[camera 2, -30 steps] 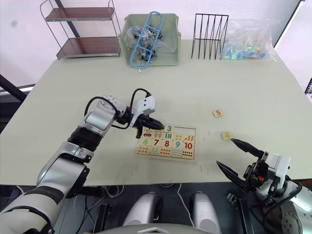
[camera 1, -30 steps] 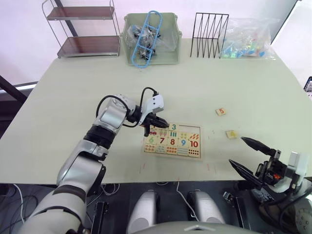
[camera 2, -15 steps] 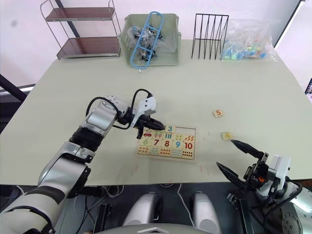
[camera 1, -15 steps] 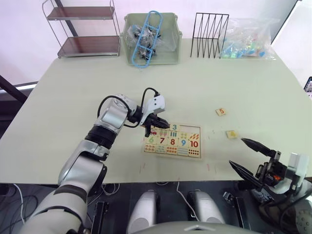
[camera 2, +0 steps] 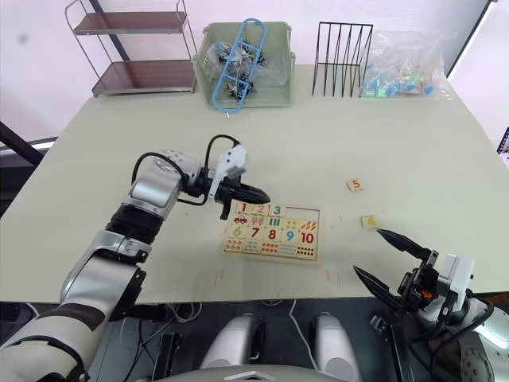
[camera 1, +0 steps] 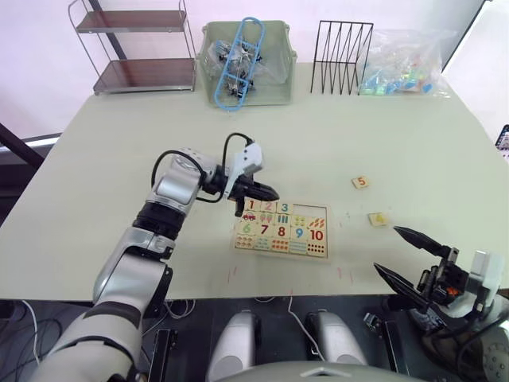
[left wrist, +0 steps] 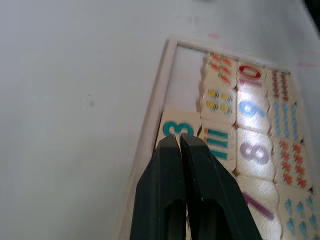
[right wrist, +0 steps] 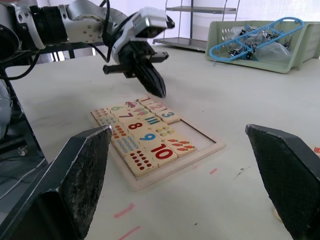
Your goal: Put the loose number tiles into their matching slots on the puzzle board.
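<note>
The puzzle board point(left wrist: 184, 75) lies near the table's front, with digits 1, 2 and 3 seated in its top row. The two slots point(camera 1: 308, 209) to their right are bare. My left gripper point(camera 1: 266, 192) hovers just over the board's top-left part, shut with nothing between its fingers. In the left wrist view its tips sit over the 3 tile point(left wrist: 176, 128). Two loose number tiles lie on the table right of the board: the 5 point(camera 1: 360, 182) and, nearer me, the 4 point(camera 1: 378, 218). My right gripper point(camera 1: 386, 248) stands open off the table's front right edge, below the 4.
Along the back edge stand a two-tier shelf point(camera 1: 135, 48), a green bin point(camera 1: 246, 64) with a blue oval frame and bagged dark metal parts, a black wire rack point(camera 1: 342, 46) and a clear bag point(camera 1: 402, 64) of small coloured pieces.
My left gripper has drawn up and back from the board's top-left corner, and the 1 and 2 tiles now show in the top row. The right gripper has not moved.
</note>
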Available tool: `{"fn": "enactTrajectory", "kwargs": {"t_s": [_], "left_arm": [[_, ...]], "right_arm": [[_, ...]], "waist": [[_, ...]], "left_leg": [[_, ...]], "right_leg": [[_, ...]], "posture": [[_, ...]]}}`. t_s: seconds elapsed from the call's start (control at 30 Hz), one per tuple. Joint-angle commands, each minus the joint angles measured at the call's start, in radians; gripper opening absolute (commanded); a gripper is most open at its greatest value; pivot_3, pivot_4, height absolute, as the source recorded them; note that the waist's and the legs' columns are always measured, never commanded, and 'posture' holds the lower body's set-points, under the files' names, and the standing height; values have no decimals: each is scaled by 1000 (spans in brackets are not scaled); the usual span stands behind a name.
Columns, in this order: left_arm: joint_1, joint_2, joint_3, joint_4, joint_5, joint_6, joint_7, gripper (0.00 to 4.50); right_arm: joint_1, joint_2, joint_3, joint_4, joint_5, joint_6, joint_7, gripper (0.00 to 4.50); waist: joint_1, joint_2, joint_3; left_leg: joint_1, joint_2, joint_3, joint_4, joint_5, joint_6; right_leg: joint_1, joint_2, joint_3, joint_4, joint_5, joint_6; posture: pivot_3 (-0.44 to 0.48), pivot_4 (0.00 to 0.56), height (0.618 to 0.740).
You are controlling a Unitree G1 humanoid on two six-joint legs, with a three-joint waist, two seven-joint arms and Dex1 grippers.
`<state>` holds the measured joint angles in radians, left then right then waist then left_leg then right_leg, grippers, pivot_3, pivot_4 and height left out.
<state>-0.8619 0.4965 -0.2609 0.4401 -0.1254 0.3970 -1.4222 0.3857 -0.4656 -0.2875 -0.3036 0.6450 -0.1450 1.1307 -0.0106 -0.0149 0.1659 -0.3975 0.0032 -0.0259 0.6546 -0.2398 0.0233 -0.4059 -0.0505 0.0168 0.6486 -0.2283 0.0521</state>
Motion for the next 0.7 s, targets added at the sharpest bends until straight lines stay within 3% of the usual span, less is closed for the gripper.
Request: {"fn": "enactTrajectory", "kwargs": {"t_s": [0.03, 0.37, 0.7], "left_arm": [[-20, 20, 72, -92, -81, 55, -7, 143], [37, 76, 221, -295, -217, 292, 162, 143], [250, 118, 447, -490, -319, 298, 379, 143]], "right_arm": [[6, -8, -17, -14, 13, -20, 10, 4500], [-6, -29, -36, -6, 26, -1, 14, 4500], [-51, -73, -59, 67, 59, 23, 50, 4500]], "waist": [[0, 0, 0], [0, 0, 0], [-1, 0, 0]], "left_leg": [[0, 0, 0, 0, 0, 0], [1, 0, -3, 0, 0, 0], [1, 2, -4, 0, 0, 0]], "right_leg": [[0, 0, 0, 0, 0, 0], [0, 0, 1, 0, 0, 0], [0, 0, 1, 1, 0, 0]], "posture": [[0, 150, 740], [0, 150, 740], [0, 150, 740]]}}
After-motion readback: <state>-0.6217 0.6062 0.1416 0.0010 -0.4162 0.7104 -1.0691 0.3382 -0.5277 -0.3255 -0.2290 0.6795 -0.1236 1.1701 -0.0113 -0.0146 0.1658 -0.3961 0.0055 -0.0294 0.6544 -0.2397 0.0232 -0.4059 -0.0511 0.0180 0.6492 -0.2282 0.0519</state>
